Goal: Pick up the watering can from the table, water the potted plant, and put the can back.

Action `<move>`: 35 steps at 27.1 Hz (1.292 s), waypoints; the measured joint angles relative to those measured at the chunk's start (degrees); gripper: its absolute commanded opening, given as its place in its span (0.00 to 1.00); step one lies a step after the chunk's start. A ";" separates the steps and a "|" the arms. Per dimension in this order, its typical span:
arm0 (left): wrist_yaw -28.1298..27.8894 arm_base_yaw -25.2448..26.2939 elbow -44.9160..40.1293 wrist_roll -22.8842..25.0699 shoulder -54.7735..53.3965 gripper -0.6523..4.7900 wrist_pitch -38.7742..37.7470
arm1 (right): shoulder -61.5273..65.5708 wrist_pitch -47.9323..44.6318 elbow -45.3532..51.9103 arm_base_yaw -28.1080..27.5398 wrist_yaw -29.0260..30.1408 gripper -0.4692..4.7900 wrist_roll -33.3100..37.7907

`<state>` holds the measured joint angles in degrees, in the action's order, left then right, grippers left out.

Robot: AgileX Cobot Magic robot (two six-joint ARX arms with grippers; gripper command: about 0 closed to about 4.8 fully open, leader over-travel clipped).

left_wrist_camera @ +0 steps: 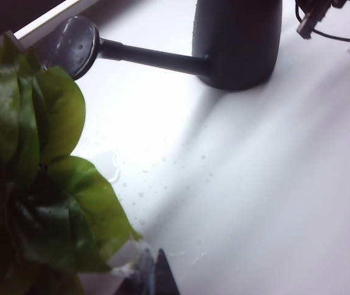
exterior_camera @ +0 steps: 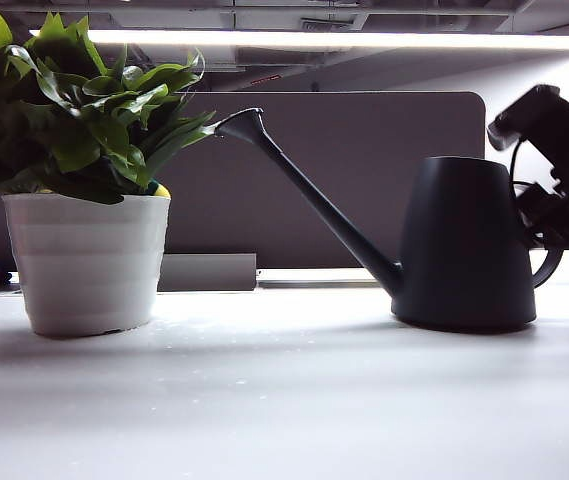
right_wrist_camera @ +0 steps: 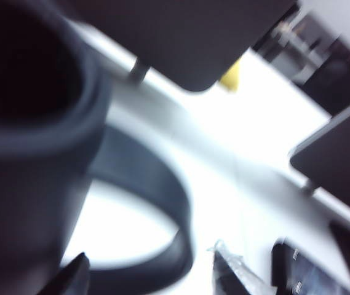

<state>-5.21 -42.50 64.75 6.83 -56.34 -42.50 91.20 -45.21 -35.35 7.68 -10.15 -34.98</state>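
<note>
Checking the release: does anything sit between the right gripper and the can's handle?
Nothing visible. The right gripper sits just off the watering can, jaws apart around the loop handle, with bare table beneath.

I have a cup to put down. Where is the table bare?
Bare table lies in front of the pot and can, and between them under the spout. It is crowded to the right of the can, where the open right gripper flanks the handle; the left gripper hangs beside the plant.
</note>
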 measured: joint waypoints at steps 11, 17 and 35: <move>0.42 0.00 -0.35 -0.24 12.44 0.11 -3.30 | -34.32 27.54 7.37 5.53 -0.59 0.09 13.75; 9.79 0.00 -7.63 -8.48 22.01 0.11 -0.48 | -56.67 44.02 8.22 13.55 4.31 0.09 27.89; 14.80 0.00 -60.92 -19.58 46.25 0.11 41.81 | -80.85 46.14 34.88 19.87 5.35 0.09 40.70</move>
<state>9.58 -42.50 3.84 -12.75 -10.09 -0.69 10.35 0.93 -0.47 27.55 -4.80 5.72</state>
